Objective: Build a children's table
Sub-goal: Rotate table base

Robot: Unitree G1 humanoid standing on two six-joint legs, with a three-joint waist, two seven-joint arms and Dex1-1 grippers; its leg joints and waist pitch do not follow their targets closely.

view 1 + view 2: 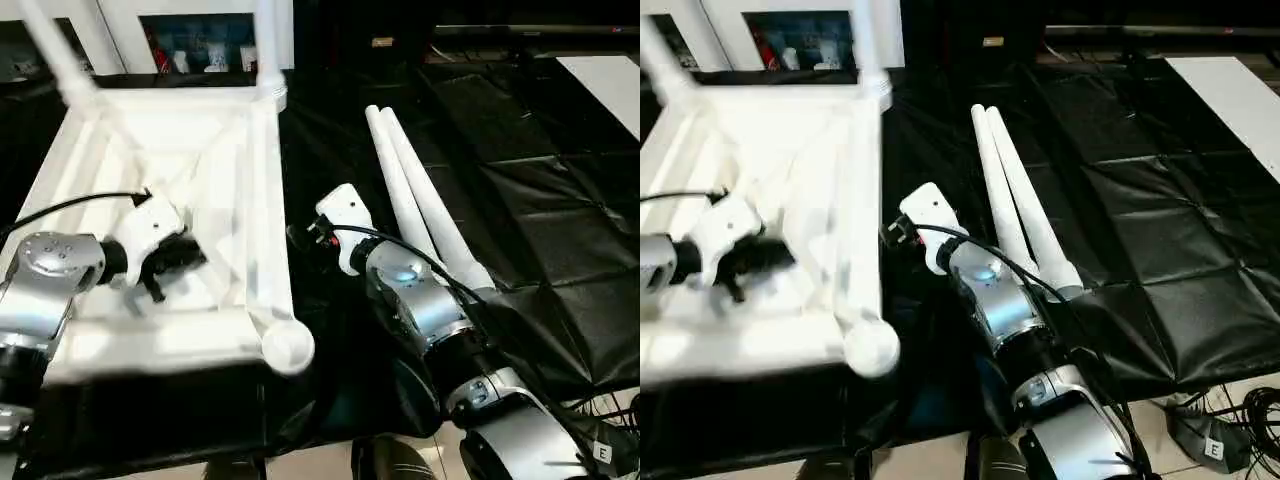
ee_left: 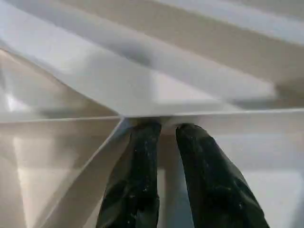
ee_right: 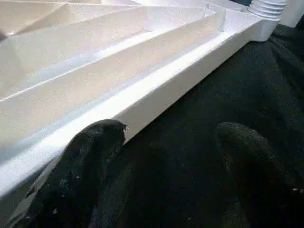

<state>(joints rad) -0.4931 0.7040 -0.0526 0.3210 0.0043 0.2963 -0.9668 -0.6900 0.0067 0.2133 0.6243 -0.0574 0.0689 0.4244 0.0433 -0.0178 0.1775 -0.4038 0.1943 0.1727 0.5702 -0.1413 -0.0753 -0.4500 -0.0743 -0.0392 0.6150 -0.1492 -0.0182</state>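
White tabletop could skid: our left tool pinches only a rib; right tool gapes empty.

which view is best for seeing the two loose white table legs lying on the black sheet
The right eye view: both long white tubular legs lie whole, side by side on the black sheet, flared ends nearest the robot. The left eye view shows the same pair, nearer its right side. The wrist views look at the white ribbed plastic tabletop.
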